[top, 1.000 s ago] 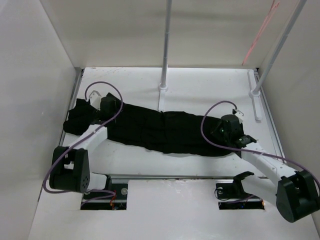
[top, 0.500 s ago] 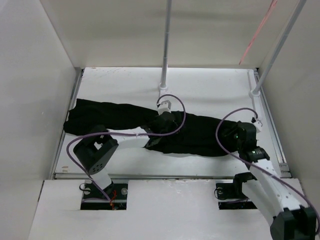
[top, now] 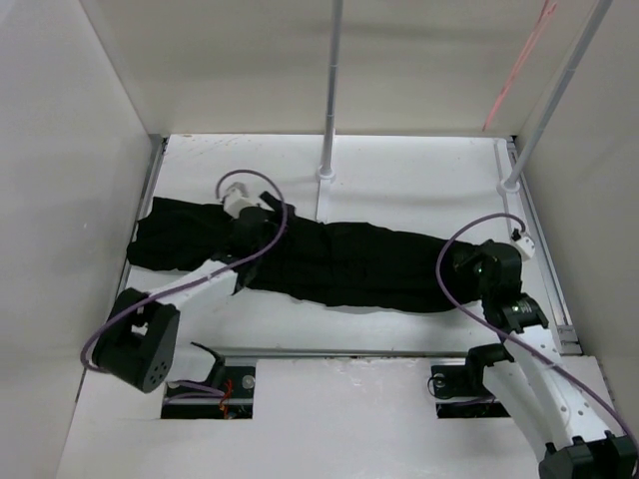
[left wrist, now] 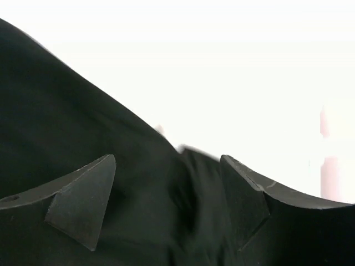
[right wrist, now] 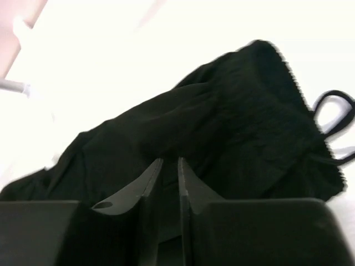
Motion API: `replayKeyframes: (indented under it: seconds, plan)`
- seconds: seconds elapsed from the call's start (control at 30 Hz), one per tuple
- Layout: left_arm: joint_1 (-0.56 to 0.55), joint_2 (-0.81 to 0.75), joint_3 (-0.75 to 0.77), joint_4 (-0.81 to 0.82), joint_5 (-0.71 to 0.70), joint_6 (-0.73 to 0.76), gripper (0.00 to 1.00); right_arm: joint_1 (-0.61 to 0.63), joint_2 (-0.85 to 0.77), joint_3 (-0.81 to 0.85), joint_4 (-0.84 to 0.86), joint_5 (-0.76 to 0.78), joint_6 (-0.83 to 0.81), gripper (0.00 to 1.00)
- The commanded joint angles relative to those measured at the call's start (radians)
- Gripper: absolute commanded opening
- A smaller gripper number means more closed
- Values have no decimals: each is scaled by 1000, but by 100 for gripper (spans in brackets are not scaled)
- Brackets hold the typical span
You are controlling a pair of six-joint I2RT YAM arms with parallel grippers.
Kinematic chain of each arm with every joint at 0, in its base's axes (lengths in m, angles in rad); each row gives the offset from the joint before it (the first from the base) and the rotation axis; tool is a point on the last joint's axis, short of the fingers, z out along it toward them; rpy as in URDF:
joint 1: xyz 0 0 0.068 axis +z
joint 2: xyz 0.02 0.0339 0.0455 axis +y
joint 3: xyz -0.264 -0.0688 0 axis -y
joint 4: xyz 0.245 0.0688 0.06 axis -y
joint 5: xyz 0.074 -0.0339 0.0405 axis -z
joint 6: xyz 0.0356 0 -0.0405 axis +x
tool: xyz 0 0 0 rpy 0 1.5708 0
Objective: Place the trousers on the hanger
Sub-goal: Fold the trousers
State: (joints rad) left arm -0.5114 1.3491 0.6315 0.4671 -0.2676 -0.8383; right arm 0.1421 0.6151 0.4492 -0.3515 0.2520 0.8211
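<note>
Looking along the left claw (left wrist: 167, 160), its two dark fingers (left wrist: 83, 199) stand well apart, jaws spread wide, with nothing pinched between them. The black trousers (left wrist: 66, 127) fill the lower left of the view and run under both fingertips. A soft fold of the cloth rises in the gap, nearer the right finger. Beyond the cloth's sloping edge the white surface (left wrist: 222, 66) is washed out by glare. At the far right there is a blurred pale pink streak (left wrist: 327, 166), too hazy to identify.

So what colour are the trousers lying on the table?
The trousers are plain black, with no pattern; the top external view shows them best.
</note>
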Motion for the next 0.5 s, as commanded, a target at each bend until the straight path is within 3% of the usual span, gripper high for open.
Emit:
replayKeyframes:
  seconds: [0.0, 0.07, 0.17, 0.23, 0.33, 0.47]
  plan:
    - [163, -57, -78, 30, -73, -65, 72, 61, 6, 72, 28, 9, -28, 20]
    - [274, -36, -95, 27, -70, -102, 62, 101, 21, 65, 58, 7, -34, 19]
    - [429, 45, -82, 41, 6, -175, 37, 164, 99, 51, 133, 6, -37, 19]
    - [509, 99, -61, 42, 65, -214, 31, 222, 184, 60, 184, -14, -33, 20]
    - [609, 108, -79, 22, 87, -235, 30, 315, 297, 75, 287, -8, -30, 24]
    - [701, 116, -118, -27, 54, -245, 32, 353, 490, 108, 417, -26, 22, 24]
